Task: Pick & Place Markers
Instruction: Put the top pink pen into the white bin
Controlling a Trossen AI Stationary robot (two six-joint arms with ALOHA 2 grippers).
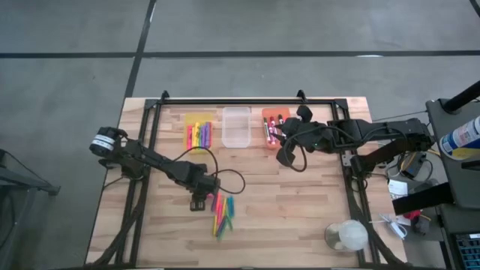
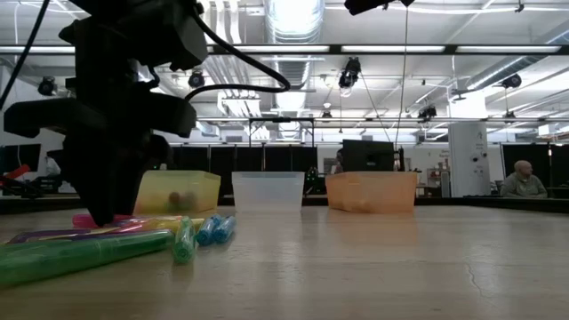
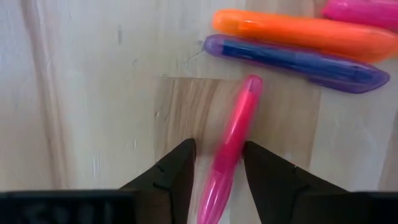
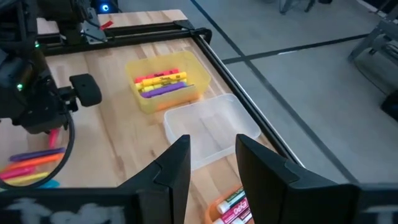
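Several loose markers point(image 1: 223, 214) lie in a pile on the wooden table, near its middle. My left gripper point(image 1: 199, 201) points down at the pile's left side. In the left wrist view it point(image 3: 218, 146) is open, one finger on each side of a pink marker point(image 3: 235, 134) that lies flat on the wood. An orange marker point(image 3: 298, 31) and a purple marker point(image 3: 298, 59) lie just beyond the pink one. My right gripper point(image 4: 212, 142) is open with nothing between its fingers. It hangs high over the orange bin point(image 1: 271, 129).
A yellow bin point(image 1: 199, 133) with several markers, a clear bin point(image 1: 235, 127) and the orange bin with white-bodied markers stand in a row at the far edge. A black frame rail point(image 1: 240, 103) borders the table. A whitish round object point(image 1: 346, 235) sits near the front right corner.
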